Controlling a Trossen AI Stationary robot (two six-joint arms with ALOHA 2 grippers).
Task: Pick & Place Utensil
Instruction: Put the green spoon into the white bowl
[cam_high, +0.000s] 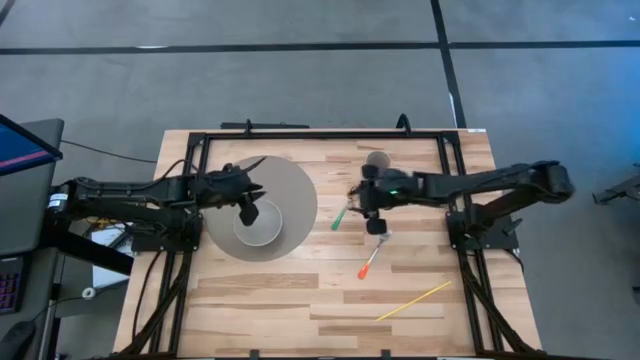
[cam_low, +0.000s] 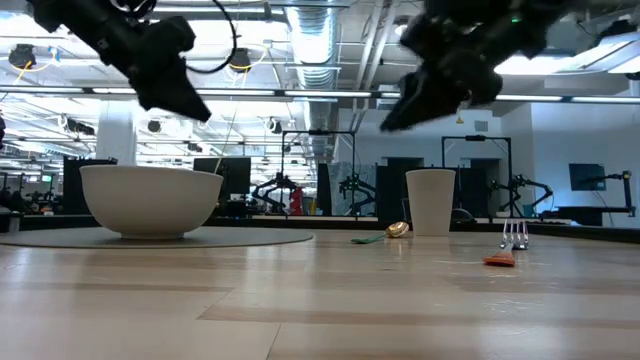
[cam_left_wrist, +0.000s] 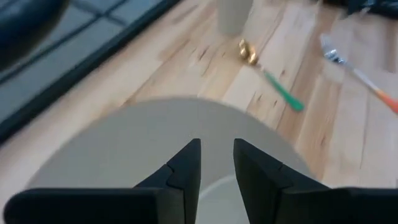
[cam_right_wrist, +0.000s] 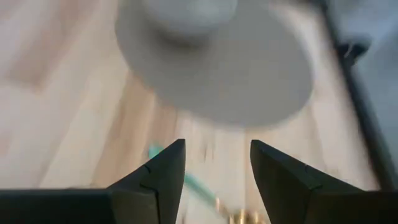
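Two arms are over the bench (cam_high: 260, 300), neither carrying anything. At the left side a round grey mat (cam_high: 295, 195) lies with a pale bowl (cam_high: 258, 228) on it. The left end effector (cam_high: 247, 211) hangs above the bowl's rim, fingers parted by a narrow gap and empty, as the left wrist view confirms.

Toward the middle, a green-handled spoon (cam_high: 341, 217) with a gold-coloured head lies flat just off the mat's right edge. The right end effector (cam_high: 371, 205) hovers just beside it, raised clear of the surface in the low view, fingers partly open with nothing between them. Next come a pale cup (cam_low: 431, 201) standing near the far edge and an orange-handled fork (cam_high: 370, 262) lying flat nearer the middle. A thin yellow stick (cam_high: 413, 301) rests toward the near right corner.

Assessment: no utensil is lifted or placed; every utensil lies loose on the bench. Grasp, carry and placement all remain. The spoon appears the likelier target; the destination cannot be determined.
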